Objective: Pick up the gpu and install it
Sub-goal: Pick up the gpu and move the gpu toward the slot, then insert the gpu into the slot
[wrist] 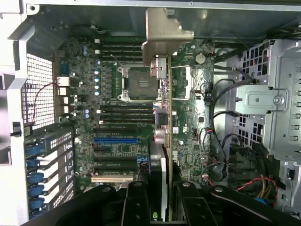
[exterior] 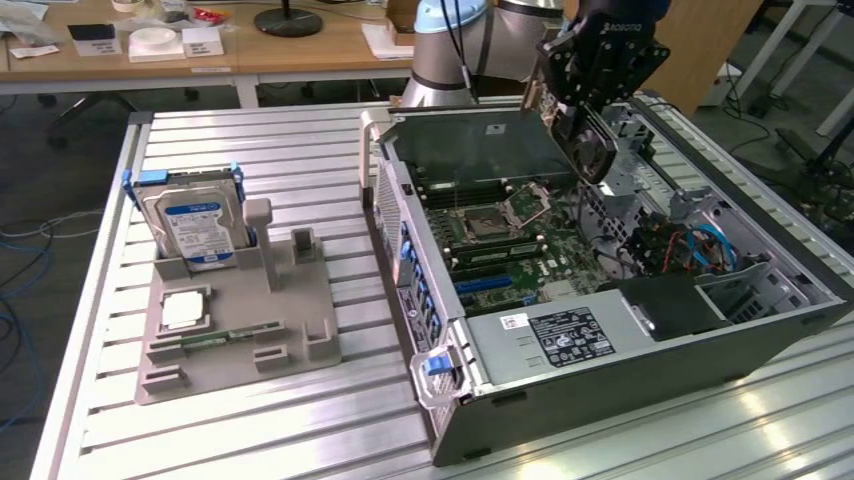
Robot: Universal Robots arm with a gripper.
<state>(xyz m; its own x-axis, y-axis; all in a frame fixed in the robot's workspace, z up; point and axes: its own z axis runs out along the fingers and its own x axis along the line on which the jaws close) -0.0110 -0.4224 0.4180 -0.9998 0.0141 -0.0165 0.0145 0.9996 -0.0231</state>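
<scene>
Exterior view: my jaws are closed on the gpu [exterior: 591,150], a thin flat dark card with a long silver-grey metal end piece. I hold it up over the open grey metal computer case [exterior: 747,350]. The card is tilted and sits in no slot.

My black wrist part has white letters on it. They are upright and read "ROBOTIQ".

Inside the case lies the green main board [exterior: 514,250]. Next to it is a grey metal power box [exterior: 497,352] with a black and white sticker [exterior: 567,335]. The words on the sticker are too small to read.

The case stands on the silver ribbed metal bench [exterior: 267,140]. Well apart from the case, toward the exterior view's left, is a grey plastic holder [exterior: 307,330]. A silver hard drive [exterior: 200,225] with a blue and white label stands up in it. I cannot read that label. A narrow green memory stick [exterior: 220,338] lies flat in the holder, near the drive.

From the wrist view I see the gpu [wrist: 159,155] from its thin edge, held between my jaws. Its silver end piece [wrist: 162,33] is at the far end, away from me. Below the card are the main board [wrist: 188,94], a square silver chip socket [wrist: 138,82] and a long blue slot [wrist: 115,140].
</scene>
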